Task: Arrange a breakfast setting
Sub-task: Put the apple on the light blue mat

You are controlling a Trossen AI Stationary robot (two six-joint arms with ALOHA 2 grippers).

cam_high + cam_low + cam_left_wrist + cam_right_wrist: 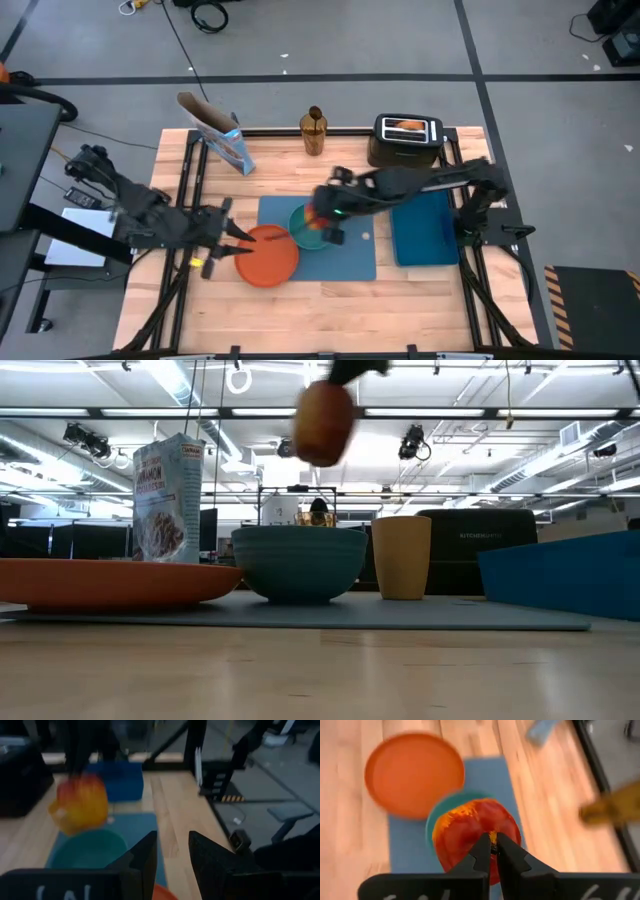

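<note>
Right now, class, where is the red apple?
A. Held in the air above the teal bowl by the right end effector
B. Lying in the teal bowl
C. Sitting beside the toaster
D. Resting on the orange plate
A: the right end effector is shut on the apple's stem, and the apple hangs clear above the teal bowl.

faint "kitchensmith" on black toaster (480,550)

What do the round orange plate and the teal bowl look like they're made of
Round orange plate: probably plastic, with a matte, even colour and a thin rim. Teal bowl: likely plastic too, though glazed ceramic is possible; smooth wall with a soft sheen and no pattern.
</note>
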